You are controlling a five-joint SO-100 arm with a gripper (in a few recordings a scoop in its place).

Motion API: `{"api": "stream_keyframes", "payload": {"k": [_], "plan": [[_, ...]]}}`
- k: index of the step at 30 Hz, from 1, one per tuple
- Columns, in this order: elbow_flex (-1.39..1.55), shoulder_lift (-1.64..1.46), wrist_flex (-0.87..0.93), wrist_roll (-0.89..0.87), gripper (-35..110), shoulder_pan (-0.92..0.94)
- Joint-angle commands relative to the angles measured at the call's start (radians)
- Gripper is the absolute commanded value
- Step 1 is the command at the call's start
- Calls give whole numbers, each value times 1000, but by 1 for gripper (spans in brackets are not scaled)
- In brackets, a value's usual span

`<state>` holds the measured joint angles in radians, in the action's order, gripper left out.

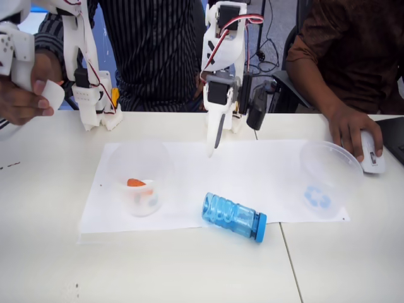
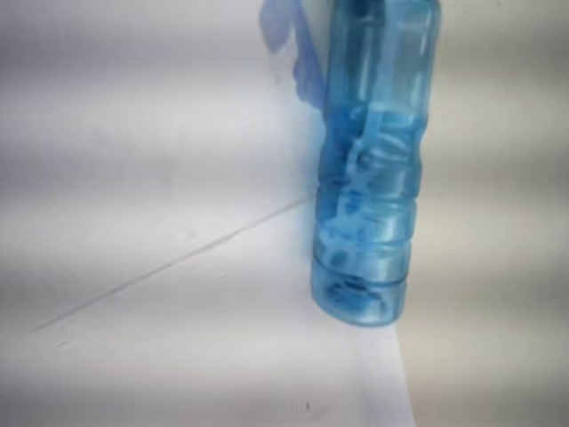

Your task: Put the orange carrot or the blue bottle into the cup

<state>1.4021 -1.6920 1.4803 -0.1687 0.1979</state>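
Hard to judge how far apart the white gripper (image 1: 214, 142) fingers stand; pointed down above the white paper sheet (image 1: 252, 170), holding nothing. Neck and cap of the translucent blue ribbed plastic bottle (image 2: 369, 178) cut off in the wrist view; lying on its side at the sheet's near edge (image 1: 233, 216). Small orange carrot lump (image 1: 136, 182) inside the plain clear cup (image 1: 140, 180). Clear cup with blue recycling arrows (image 1: 328, 180) at right, empty, its rim faint.

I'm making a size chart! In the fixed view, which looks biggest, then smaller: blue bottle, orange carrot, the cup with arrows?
1. The cup with arrows, the biggest.
2. The blue bottle.
3. The orange carrot, by far the smallest.
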Motion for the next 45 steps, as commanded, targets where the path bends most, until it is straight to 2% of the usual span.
{"api": "stream_keyframes", "payload": {"k": [1, 10, 14, 19, 45], "plan": [[-169, -12, 2, -35, 37, 14], [-224, 75, 6, -63, 38, -61], [-219, 101, 6, -133, 45, -72], [-222, 133, 6, -137, 52, -69], [-236, 362, -41, -135, 50, -54]]}}
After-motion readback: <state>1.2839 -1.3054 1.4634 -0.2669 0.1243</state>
